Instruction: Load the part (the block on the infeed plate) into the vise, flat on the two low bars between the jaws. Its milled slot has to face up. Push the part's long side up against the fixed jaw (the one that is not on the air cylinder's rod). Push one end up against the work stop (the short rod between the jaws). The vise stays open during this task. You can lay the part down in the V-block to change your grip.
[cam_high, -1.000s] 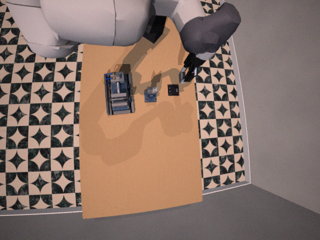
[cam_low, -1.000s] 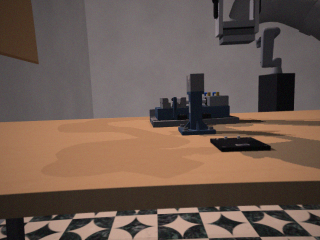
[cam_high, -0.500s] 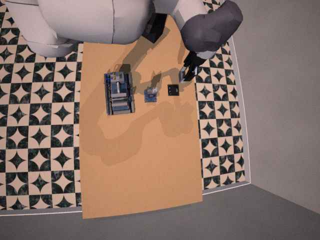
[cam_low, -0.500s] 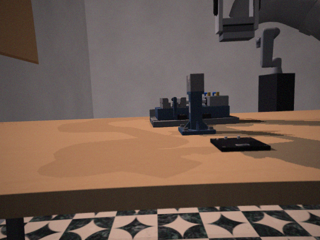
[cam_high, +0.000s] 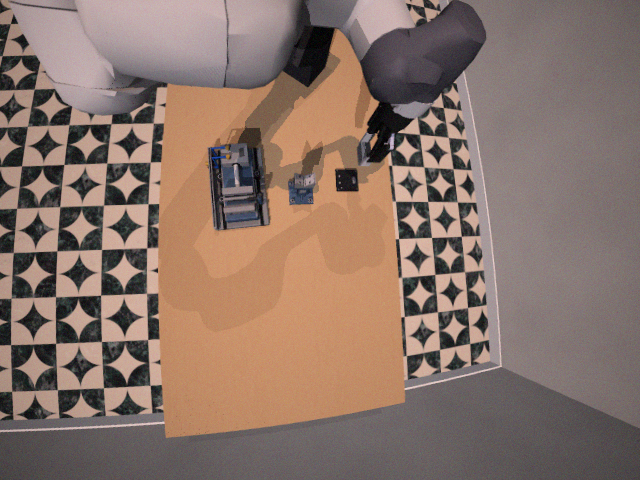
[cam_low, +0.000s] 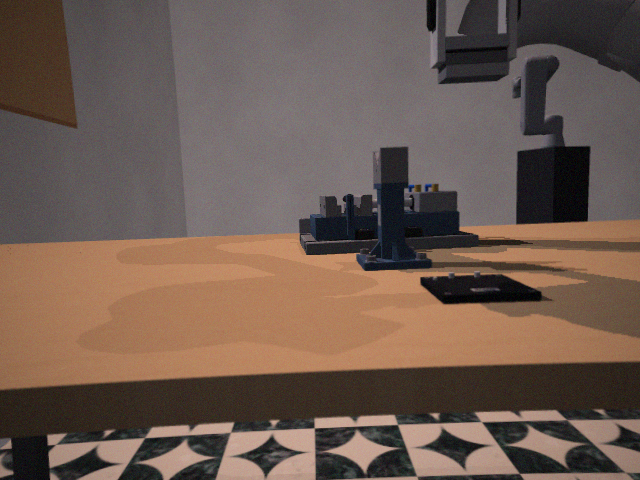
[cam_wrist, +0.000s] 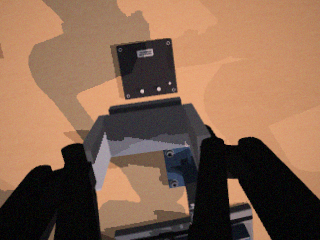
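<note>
Seemingly one vise (cam_high: 238, 188) (cam_low: 385, 225), one V-block (cam_high: 303, 181) (cam_low: 393, 165), one black plate (cam_high: 346, 179) (cam_low: 480, 288) (cam_wrist: 147, 70).
</note>
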